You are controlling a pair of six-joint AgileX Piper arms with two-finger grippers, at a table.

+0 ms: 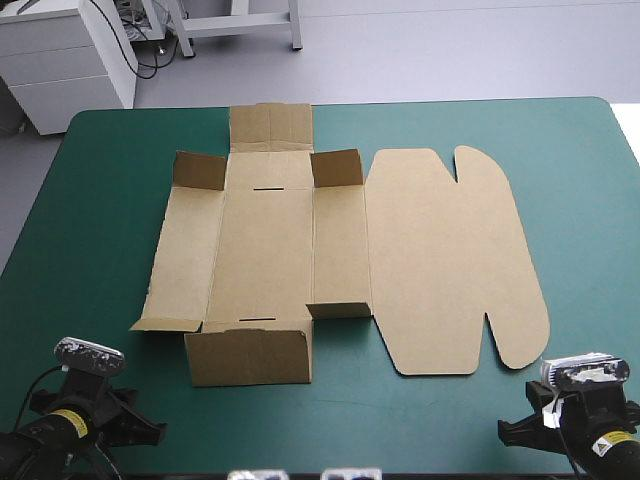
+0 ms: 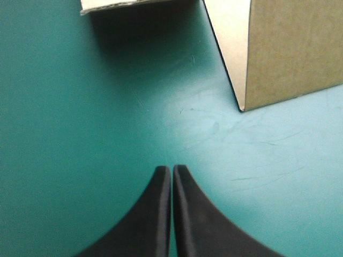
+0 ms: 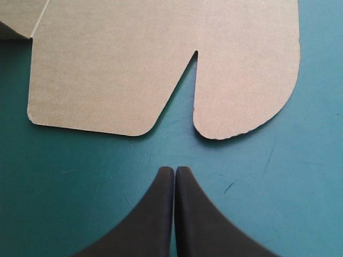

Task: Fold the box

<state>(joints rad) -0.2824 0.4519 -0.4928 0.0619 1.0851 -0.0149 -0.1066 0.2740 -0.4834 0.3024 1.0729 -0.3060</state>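
While the left gripper and right gripper sit closed and empty, the box lies just ahead. Its lid is nearest the right.

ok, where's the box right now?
High view: the box lies spread open in the middle of the table, a few flaps raised on its left half; its rounded lid panel lies flat to the right, just ahead of the right arm's jaws.

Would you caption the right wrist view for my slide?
Shut right claw facing a rounded flap of the brown box.
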